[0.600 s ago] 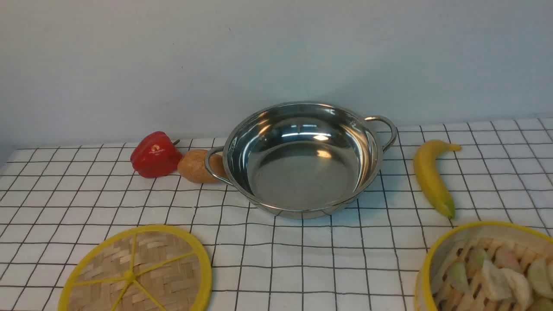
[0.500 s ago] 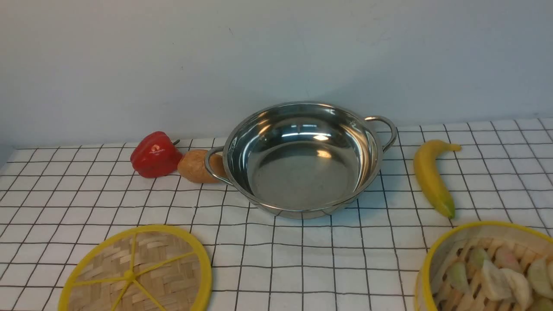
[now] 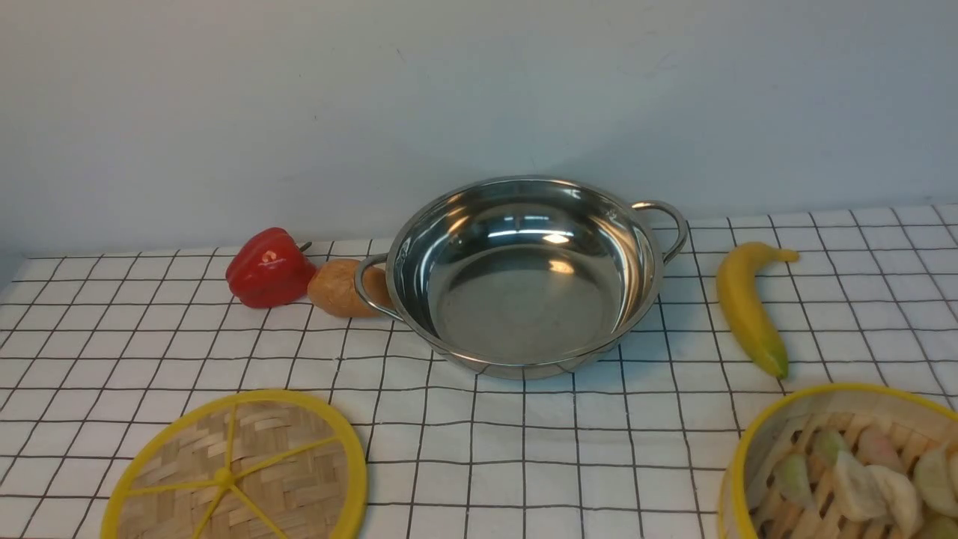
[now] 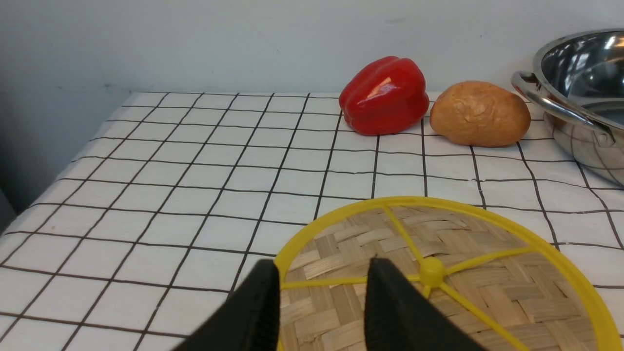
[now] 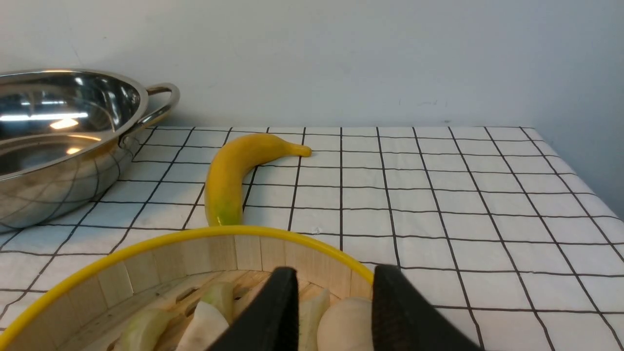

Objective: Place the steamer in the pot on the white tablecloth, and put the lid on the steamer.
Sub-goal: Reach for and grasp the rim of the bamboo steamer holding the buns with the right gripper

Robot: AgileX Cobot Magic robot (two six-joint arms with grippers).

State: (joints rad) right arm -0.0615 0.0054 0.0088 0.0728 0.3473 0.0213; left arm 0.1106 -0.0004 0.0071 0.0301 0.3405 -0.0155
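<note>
The left gripper (image 4: 323,265) and right gripper (image 5: 335,270) are standing open, holding nothing. Nothing is visibly shifting from the earlier front views, so both placements are still waiting. Nearest, the bamboo steamer (image 3: 739,479) is sitting at right and the woven lid (image 3: 292,449) at left, the front view cropping both. Farther off, the steel pot (image 3: 524,299) is standing empty on the gridded tablecloth (image 3: 524,419).
</note>
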